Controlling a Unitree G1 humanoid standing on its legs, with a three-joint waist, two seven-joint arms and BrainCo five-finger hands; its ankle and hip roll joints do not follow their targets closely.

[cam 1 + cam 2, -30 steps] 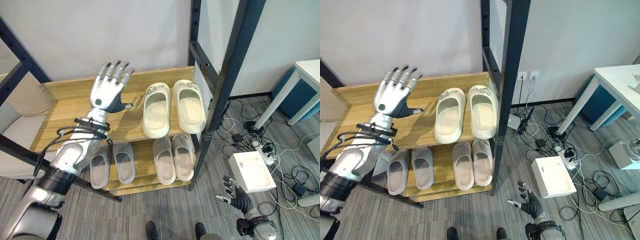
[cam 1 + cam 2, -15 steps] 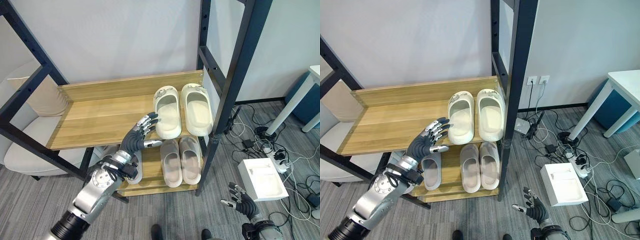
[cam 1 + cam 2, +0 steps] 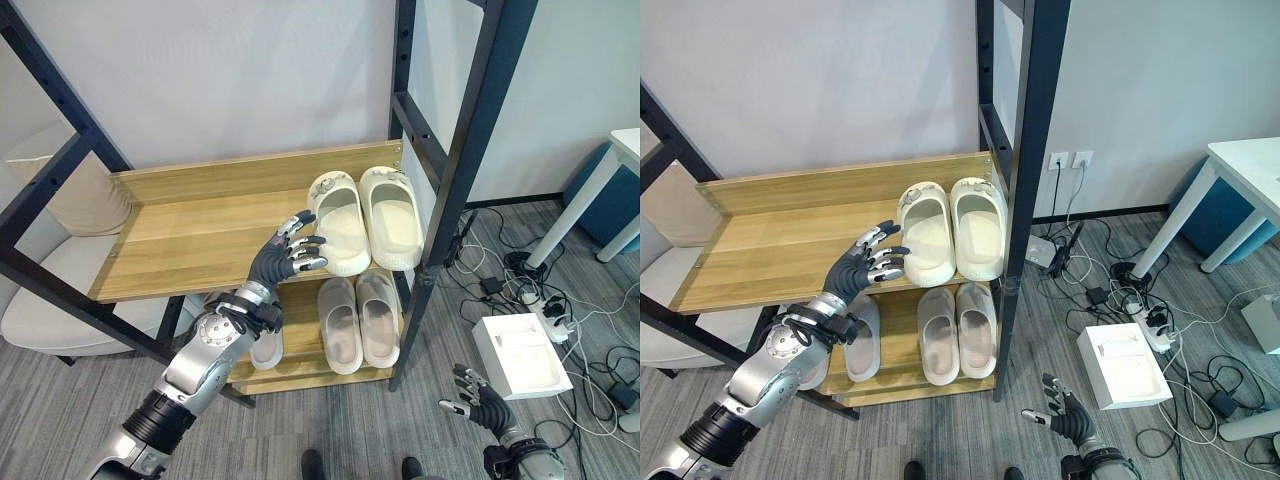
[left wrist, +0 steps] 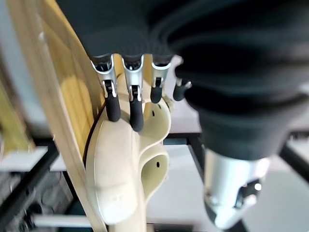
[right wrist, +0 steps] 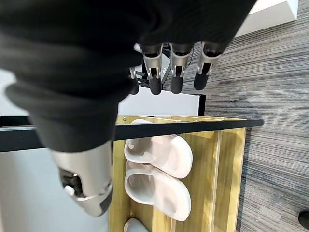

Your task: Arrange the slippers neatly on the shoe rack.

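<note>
A cream pair of slippers [image 3: 365, 218] lies side by side at the right end of the wooden upper shelf [image 3: 190, 232] of the shoe rack. A grey pair [image 3: 358, 320] sits below it on the lower shelf, and another grey slipper [image 3: 266, 347] shows partly behind my left arm. My left hand [image 3: 285, 258] is open with its fingers spread. Its dark fingertips [image 4: 130, 108] are at the heel of the left cream slipper [image 4: 125, 159] and seem to touch it. My right hand [image 3: 478, 402] hangs open low over the floor, right of the rack.
Black steel posts [image 3: 455, 180] frame the rack on the right. A white box [image 3: 522, 355], a power strip and tangled cables [image 3: 545, 310] lie on the floor to the right. A beige cushioned chair [image 3: 55, 300] stands at the left and a white table leg [image 3: 575, 215] at far right.
My left hand came down from above the upper shelf's middle, then moved right and up to the left cream slipper's heel. The camera has shifted. The right hand stays low.
</note>
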